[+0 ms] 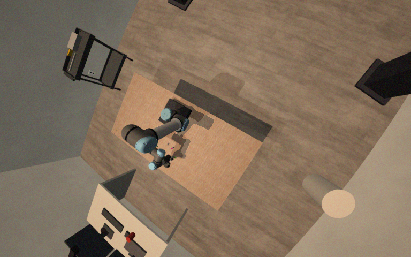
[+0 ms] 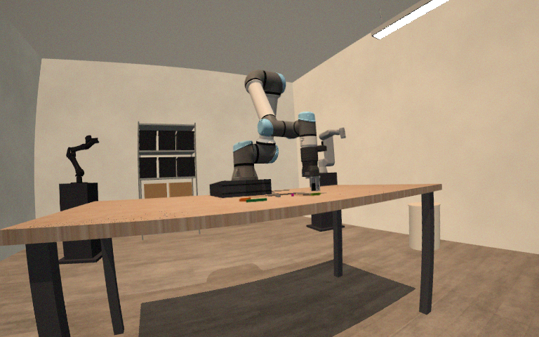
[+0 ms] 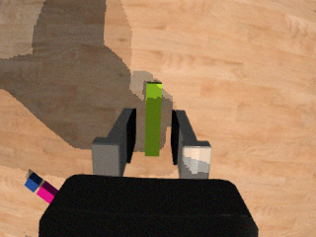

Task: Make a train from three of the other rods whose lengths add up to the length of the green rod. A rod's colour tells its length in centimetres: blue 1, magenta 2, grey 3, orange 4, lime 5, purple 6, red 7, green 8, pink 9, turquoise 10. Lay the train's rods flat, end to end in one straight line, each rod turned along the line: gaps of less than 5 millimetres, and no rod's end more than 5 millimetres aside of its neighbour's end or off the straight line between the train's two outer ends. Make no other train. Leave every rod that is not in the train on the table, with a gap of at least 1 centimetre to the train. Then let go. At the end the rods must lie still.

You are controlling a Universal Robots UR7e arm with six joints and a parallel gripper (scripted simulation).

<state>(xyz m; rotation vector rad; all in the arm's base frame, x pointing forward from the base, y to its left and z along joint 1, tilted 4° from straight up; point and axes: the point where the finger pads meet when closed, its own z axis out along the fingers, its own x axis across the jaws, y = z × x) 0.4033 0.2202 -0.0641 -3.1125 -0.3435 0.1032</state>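
A lime rod (image 3: 153,121) (image 2: 315,193) lies flat on the wooden table (image 3: 251,39) (image 2: 147,215). My gripper (image 3: 153,125) (image 2: 314,183) is low over the table, and its two fingers stand on either side of the rod. A narrow strip of wood shows between the rod and each finger, so the gripper is open and not touching it. A blue rod (image 3: 32,184) and a magenta rod (image 3: 46,193) lie end to end at the lower left of the wrist view. The green rod (image 2: 257,200) and an orange rod (image 2: 243,199) lie side by side further along the table.
The arm's black base (image 2: 240,187) stands on the table behind the rods. The arm's shadow (image 3: 73,73) falls left of the lime rod.
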